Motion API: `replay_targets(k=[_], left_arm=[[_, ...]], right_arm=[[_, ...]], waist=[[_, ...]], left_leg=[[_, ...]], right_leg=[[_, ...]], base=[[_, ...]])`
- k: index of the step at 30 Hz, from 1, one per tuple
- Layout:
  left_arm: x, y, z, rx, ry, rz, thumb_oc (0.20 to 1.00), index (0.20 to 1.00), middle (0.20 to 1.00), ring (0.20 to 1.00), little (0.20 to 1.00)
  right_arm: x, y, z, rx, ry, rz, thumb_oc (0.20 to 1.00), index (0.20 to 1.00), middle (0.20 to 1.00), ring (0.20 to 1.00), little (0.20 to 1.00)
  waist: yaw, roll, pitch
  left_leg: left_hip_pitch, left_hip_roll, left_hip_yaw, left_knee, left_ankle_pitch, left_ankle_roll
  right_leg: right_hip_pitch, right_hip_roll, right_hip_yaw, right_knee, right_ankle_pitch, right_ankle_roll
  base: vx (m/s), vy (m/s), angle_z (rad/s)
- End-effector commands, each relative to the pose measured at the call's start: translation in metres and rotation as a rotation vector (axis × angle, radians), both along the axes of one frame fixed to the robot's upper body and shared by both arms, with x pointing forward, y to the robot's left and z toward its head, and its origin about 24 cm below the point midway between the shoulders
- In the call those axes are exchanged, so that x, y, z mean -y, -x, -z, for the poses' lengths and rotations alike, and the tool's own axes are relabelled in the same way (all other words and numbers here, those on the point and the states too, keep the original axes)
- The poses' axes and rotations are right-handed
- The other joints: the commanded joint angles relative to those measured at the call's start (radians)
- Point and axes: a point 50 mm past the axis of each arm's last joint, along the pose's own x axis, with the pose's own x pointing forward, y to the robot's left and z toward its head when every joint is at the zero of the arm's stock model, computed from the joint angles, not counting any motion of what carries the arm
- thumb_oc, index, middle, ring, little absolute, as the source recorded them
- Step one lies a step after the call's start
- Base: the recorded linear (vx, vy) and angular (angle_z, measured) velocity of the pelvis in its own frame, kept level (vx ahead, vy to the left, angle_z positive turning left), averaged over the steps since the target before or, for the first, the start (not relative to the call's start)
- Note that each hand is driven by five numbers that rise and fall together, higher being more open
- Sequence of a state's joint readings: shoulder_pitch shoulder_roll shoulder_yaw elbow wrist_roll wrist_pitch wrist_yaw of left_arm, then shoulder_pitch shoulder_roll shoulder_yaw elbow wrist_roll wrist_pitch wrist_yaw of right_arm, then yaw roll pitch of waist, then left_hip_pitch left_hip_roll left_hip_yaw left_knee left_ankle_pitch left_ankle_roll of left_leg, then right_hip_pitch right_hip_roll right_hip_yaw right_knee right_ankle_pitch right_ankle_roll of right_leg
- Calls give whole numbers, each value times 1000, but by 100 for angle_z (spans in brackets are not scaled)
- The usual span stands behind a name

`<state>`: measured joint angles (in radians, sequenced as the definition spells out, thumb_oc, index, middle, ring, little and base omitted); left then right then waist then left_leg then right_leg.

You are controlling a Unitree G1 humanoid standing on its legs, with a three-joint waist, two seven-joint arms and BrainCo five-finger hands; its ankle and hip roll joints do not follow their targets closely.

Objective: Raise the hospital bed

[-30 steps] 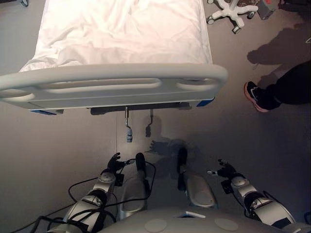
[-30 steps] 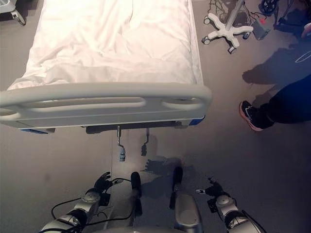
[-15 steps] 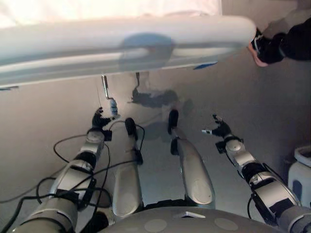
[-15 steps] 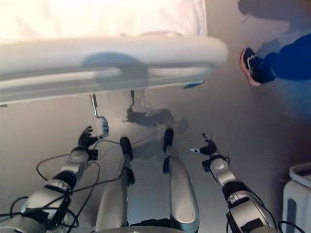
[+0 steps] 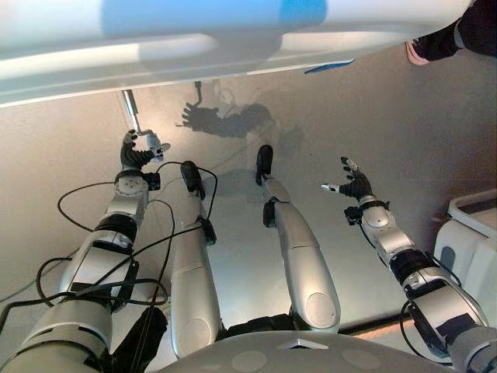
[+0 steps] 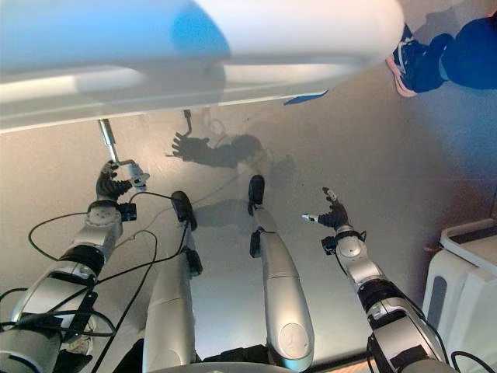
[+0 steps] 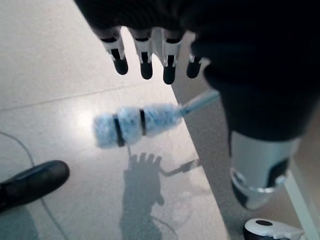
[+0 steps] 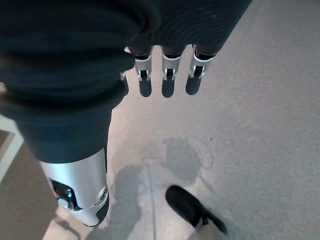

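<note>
You see the hospital bed's white footboard (image 5: pixel 233 39) running across the top of both eye views, very close to the camera. A thin metal crank rod (image 5: pixel 130 111) comes down from under it in the upper left. At its end sits the crank handle (image 7: pixel 135 124), a pale grip with two dark bands.

Your left hand (image 5: pixel 136 150) is up at that handle in the upper left of the eye views. In the left wrist view its fingers (image 7: pixel 145 60) hang straight and loose just beside the handle, and they are not wrapped round it.

Your right hand (image 5: pixel 355 185) floats over the grey floor (image 5: pixel 404 132) at the middle right, well apart from the crank. Its fingers are spread wide and it holds nothing.

A person's shoe (image 6: pixel 404 66) and dark leg (image 6: pixel 466 58) show in the upper right corner. A white bin (image 5: pixel 470 233) stands at the right edge.
</note>
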<state>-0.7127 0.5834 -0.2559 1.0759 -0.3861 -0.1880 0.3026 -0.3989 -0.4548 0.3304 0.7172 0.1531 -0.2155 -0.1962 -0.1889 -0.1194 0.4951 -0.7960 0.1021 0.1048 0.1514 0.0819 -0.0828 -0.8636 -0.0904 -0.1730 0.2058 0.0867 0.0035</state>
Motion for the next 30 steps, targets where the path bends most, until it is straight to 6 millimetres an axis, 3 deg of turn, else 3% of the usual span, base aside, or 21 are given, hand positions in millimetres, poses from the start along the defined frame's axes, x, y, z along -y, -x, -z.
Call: replay_targets(k=[1,4,5,7,14,15,16,18,19,30], left_arm=[[-20,8,-6,38,-4,-81,1000,1000,1000,1000,1000],[-20,8,-6,38,-4,-81,1000,1000,1000,1000,1000],[-12,-3,-35,149,-13,-32,1000,1000,1000,1000,1000],[-13,-4,-42,170,-23,-34,1000,1000,1000,1000,1000],[-19,-4,-41,143,-25,-45,1000,1000,1000,1000,1000],[-13,-9,-51,165,-29,-3,1000,1000,1000,1000,1000],[-19,-8,-48,140,-26,-17,1000,1000,1000,1000,1000],[-17,-8,-48,146,-23,-13,1000,1000,1000,1000,1000],[-5,-13,-55,187,-22,35,1000,1000,1000,1000,1000],[-12,-10,-47,138,9,26,1000,1000,1000,1000,1000]], right_arm=[[8,10,3,15,-3,8,1000,1000,1000,1000,1000],[8,10,3,15,-3,8,1000,1000,1000,1000,1000],[6,10,-8,66,7,-24,1000,1000,1000,1000,1000],[6,9,-10,72,11,-23,1000,1000,1000,1000,1000],[3,8,-11,74,16,-37,1000,1000,1000,1000,1000],[-1,3,-20,104,35,-68,1000,1000,1000,1000,1000],[-4,2,-21,106,35,-82,1000,1000,1000,1000,1000],[-4,1,-23,113,43,-86,1000,1000,1000,1000,1000],[-6,2,-26,127,47,-96,1000,1000,1000,1000,1000],[-5,0,-31,136,82,-127,1000,1000,1000,1000,1000]], waist=[[-10,-28,-13],[-10,-28,-13],[-9,-32,17],[-6,-25,24],[-8,-26,24],[-3,-22,25],[-6,-26,25],[-5,-24,25],[-3,-20,25],[-6,-20,25]], left_leg=[[-78,-22,-25,98,-27,18],[-78,-22,-25,98,-27,18],[-132,-19,-32,125,-30,19],[-156,-19,-38,130,-30,19],[-169,-16,-35,125,-25,19],[-190,-25,-33,98,-10,17],[-193,-24,-33,100,-10,17],[-197,-24,-32,100,-10,18],[-201,-27,-33,98,-8,19],[-196,-27,-30,88,-8,20]], right_leg=[[6,8,19,-10,35,132],[6,8,19,-10,35,132],[-38,3,18,2,36,128],[-64,2,14,8,37,128],[-78,-1,11,5,40,129],[-102,-4,10,-13,48,130],[-105,-4,11,-14,49,130],[-109,-5,12,-12,49,130],[-113,-5,12,-13,48,130],[-113,-1,16,-20,48,131]], base=[[0,0,0],[-6,-15,0],[-25,-40,-1],[-13,-20,-1],[-2,0,2],[0,0,0],[0,0,0],[0,0,0],[0,0,0],[0,0,0]])
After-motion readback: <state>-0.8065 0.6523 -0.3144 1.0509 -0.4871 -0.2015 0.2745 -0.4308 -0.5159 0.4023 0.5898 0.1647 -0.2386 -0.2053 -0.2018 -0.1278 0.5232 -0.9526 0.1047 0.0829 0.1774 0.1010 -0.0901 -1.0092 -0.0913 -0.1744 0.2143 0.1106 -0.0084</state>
